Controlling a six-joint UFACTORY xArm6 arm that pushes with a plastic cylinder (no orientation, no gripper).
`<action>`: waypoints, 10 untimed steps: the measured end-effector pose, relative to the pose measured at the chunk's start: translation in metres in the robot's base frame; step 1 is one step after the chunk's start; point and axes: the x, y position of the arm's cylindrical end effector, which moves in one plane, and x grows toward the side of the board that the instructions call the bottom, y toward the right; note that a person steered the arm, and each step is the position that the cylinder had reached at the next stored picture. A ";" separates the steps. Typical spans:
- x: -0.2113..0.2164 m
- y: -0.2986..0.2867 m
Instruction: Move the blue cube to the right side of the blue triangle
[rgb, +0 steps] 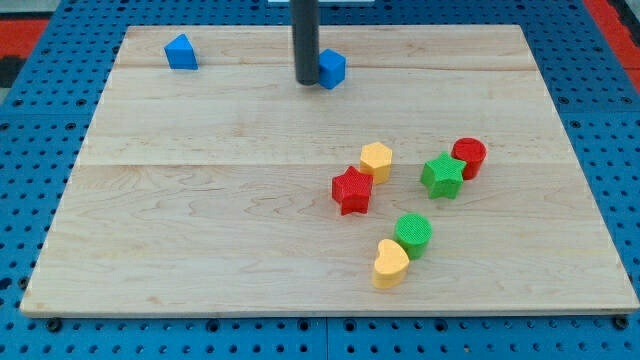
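The blue cube (332, 69) sits near the view's top, a little right of centre. The blue triangle (181, 52) sits at the view's top left, well apart from the cube. My tip (306, 80) stands just left of the blue cube, touching or almost touching its left face. The rod rises straight up out of the view's top.
A wooden board (200, 220) lies on a blue pegboard. At centre right are a yellow hexagon (376, 160), a red star (352, 190), a green star (442, 175) and a red cylinder (469, 156). Lower down are a green cylinder (412, 234) and a yellow heart (391, 263).
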 end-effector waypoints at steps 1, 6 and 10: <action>0.046 0.012; -0.026 0.060; -0.043 0.023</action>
